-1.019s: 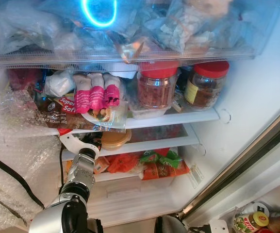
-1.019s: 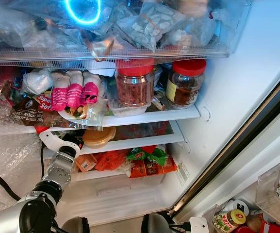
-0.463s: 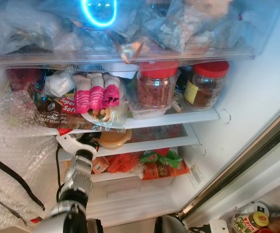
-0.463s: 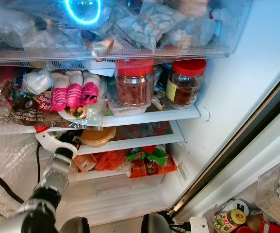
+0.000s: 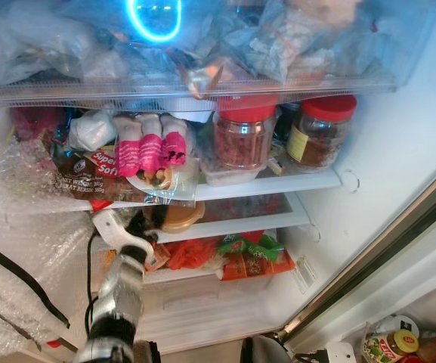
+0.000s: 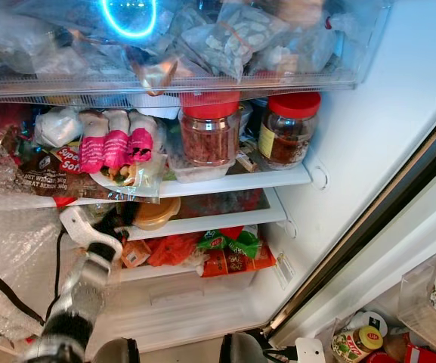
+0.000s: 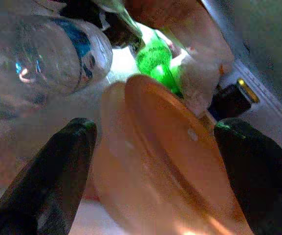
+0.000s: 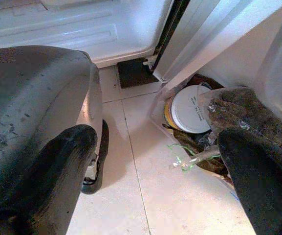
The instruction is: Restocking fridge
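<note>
The left gripper (image 7: 153,142) reaches into the open white fridge (image 5: 399,151) with its black fingers (image 7: 48,176) spread wide on either side of a round, shallow orange lidded plastic container (image 5: 180,215), not closed on it; the container sits on the middle glass shelf (image 5: 240,223). On the shelf above it, at its 1 to 2 o'clock, stand two red-lidded clear jars (image 5: 244,136) of brown contents, with pink-wrapped packets (image 5: 151,151) at 11 o'clock, and orange and green bags (image 5: 240,257) lie at 5 o'clock. The right gripper (image 8: 155,161) hangs spread wide above the tiled floor (image 8: 180,205), near a white-lidded jar (image 8: 192,110).
</note>
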Controlling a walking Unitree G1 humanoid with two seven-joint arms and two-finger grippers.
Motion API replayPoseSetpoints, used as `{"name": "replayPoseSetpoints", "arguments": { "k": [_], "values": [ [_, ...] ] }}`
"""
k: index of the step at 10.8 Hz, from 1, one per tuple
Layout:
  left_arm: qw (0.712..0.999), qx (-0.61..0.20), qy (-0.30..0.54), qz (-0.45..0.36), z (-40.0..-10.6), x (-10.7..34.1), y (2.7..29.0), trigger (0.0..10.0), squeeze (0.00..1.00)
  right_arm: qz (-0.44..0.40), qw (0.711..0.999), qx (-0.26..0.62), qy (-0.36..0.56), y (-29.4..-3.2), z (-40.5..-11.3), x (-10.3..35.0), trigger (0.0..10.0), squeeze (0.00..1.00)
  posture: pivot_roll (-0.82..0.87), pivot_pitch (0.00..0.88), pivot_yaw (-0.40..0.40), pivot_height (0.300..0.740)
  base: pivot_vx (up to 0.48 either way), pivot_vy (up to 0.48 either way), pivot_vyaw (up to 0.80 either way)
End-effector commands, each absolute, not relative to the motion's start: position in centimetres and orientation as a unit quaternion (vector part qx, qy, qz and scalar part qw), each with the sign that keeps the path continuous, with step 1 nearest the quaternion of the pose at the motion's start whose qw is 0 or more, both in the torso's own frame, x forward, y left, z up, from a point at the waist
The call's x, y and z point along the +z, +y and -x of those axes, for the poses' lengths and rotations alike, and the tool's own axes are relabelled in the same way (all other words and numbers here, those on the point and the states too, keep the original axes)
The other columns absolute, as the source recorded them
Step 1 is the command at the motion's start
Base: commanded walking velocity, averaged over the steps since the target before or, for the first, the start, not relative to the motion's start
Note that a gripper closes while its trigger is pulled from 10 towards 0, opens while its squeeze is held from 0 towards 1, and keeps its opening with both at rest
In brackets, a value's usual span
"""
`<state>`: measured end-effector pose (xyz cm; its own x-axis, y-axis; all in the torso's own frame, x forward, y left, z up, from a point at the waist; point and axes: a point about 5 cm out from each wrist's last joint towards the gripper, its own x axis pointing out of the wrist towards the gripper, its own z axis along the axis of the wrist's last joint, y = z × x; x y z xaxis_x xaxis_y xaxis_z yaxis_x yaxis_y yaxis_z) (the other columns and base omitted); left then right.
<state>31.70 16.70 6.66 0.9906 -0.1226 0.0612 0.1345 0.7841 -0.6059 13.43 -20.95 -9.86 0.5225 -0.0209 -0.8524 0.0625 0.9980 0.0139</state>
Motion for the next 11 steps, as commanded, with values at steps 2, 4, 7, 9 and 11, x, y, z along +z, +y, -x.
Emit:
{"name": "replayPoseSetpoints", "arguments": {
  "k": [2,4,7,9,11],
  "values": [
    [0.951,-0.09,-0.004,0.295,-30.9,6.7,16.2,10.0,0.0,-0.029,0.867,-0.015,0.498,-20.3,-13.0,-10.1,10.0,0.0,-0.09,0.03,-0.087,0.637,0.0,0.0,0.0],
    [0.957,-0.098,-0.012,0.273,-29.9,6.9,16.3,10.0,0.0,-0.029,0.867,-0.016,0.497,-20.4,-13.1,-10.1,10.0,0.0,-0.09,0.03,-0.088,0.637,0.0,0.0,0.0],
    [0.967,-0.113,-0.001,0.23,-28.1,6.7,16.9,10.0,0.0,-0.026,0.867,-0.015,0.497,-20.5,-13.1,-10.1,10.0,0.0,-0.09,0.035,-0.091,0.637,0.0,0.0,0.0],
    [0.974,-0.136,0.02,0.182,-27.3,6.3,17.1,10.0,0.0,-0.026,0.867,-0.016,0.497,-20.5,-13.1,-10.1,10.0,0.0,-0.09,0.036,-0.093,0.637,0.0,0.0,0.0],
    [0.98,-0.15,0.034,0.126,-27.1,6.1,17.2,10.0,0.0,-0.025,0.868,-0.016,0.496,-20.6,-13.2,-10.0,10.0,0.0,-0.09,0.035,-0.096,0.637,0.0,0.0,0.0]
  ]
}}
